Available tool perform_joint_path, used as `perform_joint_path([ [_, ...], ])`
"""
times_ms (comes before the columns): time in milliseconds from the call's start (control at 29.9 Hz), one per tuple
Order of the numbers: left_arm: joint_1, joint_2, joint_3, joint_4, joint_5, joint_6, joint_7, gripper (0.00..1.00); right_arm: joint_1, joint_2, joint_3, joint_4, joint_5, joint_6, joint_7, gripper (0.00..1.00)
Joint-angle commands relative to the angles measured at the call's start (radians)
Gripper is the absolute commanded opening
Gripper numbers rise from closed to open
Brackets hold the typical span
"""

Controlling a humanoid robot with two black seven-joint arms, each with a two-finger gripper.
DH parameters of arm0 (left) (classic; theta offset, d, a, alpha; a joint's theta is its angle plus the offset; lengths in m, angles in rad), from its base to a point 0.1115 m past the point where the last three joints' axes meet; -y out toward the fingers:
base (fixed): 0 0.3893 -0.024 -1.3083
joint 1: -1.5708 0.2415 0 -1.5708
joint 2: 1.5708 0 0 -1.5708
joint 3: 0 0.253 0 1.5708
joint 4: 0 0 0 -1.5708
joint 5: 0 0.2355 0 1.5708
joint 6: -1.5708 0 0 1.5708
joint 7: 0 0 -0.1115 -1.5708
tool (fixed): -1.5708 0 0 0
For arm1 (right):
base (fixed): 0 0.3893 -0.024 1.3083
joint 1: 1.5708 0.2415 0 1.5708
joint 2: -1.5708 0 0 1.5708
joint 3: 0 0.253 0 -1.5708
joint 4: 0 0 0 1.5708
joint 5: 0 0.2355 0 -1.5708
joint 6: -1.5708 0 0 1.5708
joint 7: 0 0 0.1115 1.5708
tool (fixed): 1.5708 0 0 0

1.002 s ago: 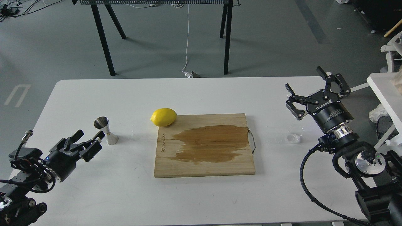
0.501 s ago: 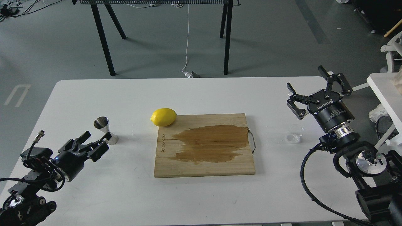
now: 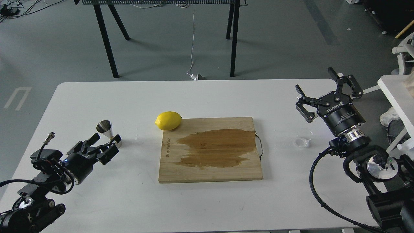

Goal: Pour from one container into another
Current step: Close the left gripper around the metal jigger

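Note:
The small steel hourglass jigger (image 3: 106, 128) stands upright on the white table (image 3: 207, 97) at the left. My left gripper (image 3: 104, 145) is open just in front of it, its fingertips hiding the jigger's base; nothing is held. The tiny clear cup (image 3: 303, 138) sits on the table at the right, past the board's wire handle. My right gripper (image 3: 325, 94) hangs wide open above and behind the cup, apart from it and holding nothing.
A wooden cutting board (image 3: 212, 170) with a large dark wet stain lies mid-table. A lemon (image 3: 168, 120) rests at its far left corner. A white shelf edge (image 3: 396, 94) stands at the far right, black table legs (image 3: 106, 42) beyond.
My left arm has moved right and forward, bringing its open gripper up to the jigger's base. The right gripper has shifted only slightly. Cup, jigger and lemon have not moved.

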Motion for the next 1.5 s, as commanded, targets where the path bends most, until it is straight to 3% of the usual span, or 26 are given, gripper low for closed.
perform_joint_path([
  [0, -0.023, -0.016, 0.005, 0.023, 0.0, 0.0, 0.0, 0.98, -0.002, -0.002, 0.004, 0.0, -0.002, 0.0, 0.0, 0.99],
  [1036, -0.108, -0.125, 0.048, 0.187, -0.002, -0.01, 0.0, 0.96, -0.008, -0.003, 0.012, 0.002, 0.0, 0.0, 0.0, 0.99],
  [1470, -0.137, -0.168, 0.062, 0.279, 0.0, -0.013, 0.0, 0.86, -0.008, -0.003, 0.013, 0.002, 0.0, 0.0, 0.0, 0.99],
])
